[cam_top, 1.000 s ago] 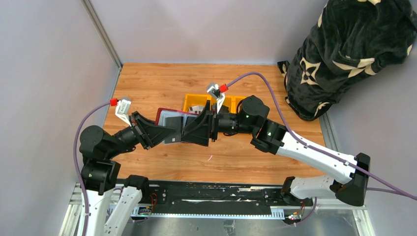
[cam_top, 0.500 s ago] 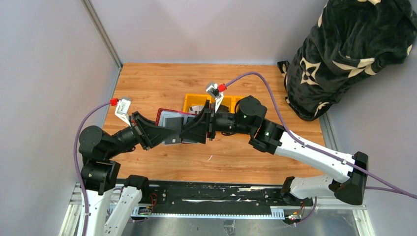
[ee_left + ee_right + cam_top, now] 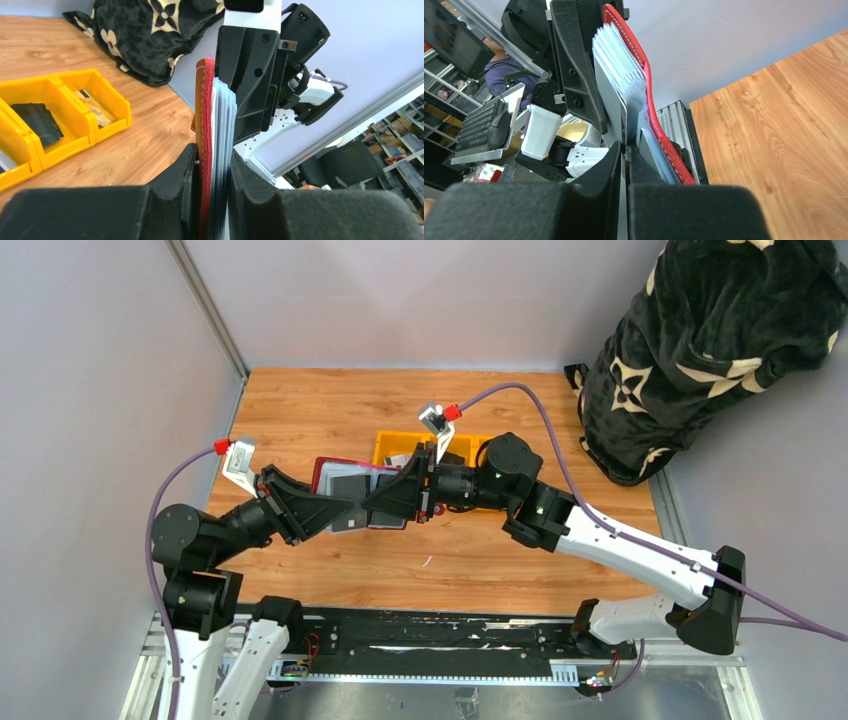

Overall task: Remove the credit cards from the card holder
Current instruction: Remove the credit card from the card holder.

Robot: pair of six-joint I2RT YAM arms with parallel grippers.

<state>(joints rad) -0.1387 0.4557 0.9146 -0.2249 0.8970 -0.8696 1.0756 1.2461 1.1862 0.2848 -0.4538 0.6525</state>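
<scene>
Left tool (image 3: 212, 172) is clamped on the card holder (image 3: 204, 125), its 2 fingers squeezing the red cover and the pale blue-grey sleeves (image 3: 223, 130) together. Right tool (image 3: 625, 165) faces it from the other side, fingers pressed nearly together on a thin grey sheet among the sleeves, apparently a credit card (image 3: 616, 115). The holder hangs between both tools above the tabletop (image 3: 300, 410), just on the near side of the yellow bin (image 3: 75, 145).
</scene>
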